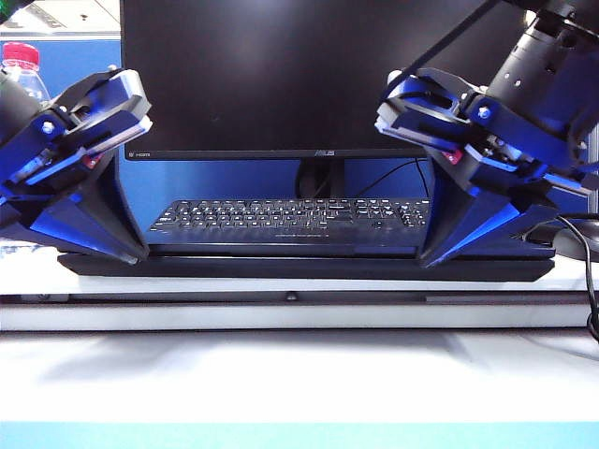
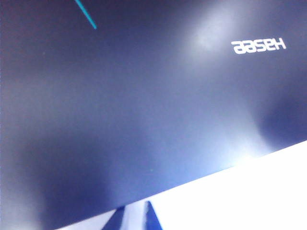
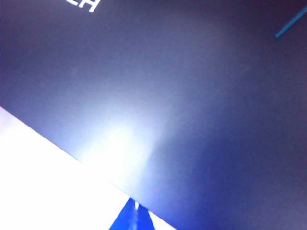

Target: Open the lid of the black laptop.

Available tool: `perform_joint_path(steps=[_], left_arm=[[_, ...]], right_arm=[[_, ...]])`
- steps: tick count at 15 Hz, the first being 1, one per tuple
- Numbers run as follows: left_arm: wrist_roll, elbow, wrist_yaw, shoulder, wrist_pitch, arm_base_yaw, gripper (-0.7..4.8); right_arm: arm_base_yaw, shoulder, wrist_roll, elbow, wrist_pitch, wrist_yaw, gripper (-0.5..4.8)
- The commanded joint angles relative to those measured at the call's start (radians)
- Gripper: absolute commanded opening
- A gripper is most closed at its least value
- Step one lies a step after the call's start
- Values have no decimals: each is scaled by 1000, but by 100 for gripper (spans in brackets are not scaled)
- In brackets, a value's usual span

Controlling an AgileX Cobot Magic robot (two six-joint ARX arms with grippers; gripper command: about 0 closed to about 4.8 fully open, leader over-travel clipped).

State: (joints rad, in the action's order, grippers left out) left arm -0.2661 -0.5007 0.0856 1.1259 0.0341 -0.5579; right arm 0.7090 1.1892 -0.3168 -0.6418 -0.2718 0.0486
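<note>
At the closed black laptop (image 1: pixel 299 266) front corners, left gripper (image 1: pixel 131 254) and right gripper (image 1: pixel 432 260) fingers' spread unclear.

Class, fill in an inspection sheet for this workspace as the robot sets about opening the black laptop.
Surface: white table, brightly lit.
Job's things: black laptop lies flat, lid down, Hasee logo on top.
Clutter: keyboard and ASUS monitor behind the laptop; red-capped bottle far left.
Grippers: left end effector at the laptop's left front corner, right end effector at its right front corner; opening unclear.
Cables: black cable at the table's right edge.
Surroundings: blue partition behind.
</note>
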Motion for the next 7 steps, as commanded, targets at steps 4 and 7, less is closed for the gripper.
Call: perform_joint_path(steps=[4, 7], left_arm=[[-3, -9, -14, -2, -120, 3, 53], [-3, -9, -14, -3, -149, 3, 53]], right_arm=[[-5, -3, 3, -10, 98, 32, -1], [-6, -3, 3, -10, 108, 52, -1]])
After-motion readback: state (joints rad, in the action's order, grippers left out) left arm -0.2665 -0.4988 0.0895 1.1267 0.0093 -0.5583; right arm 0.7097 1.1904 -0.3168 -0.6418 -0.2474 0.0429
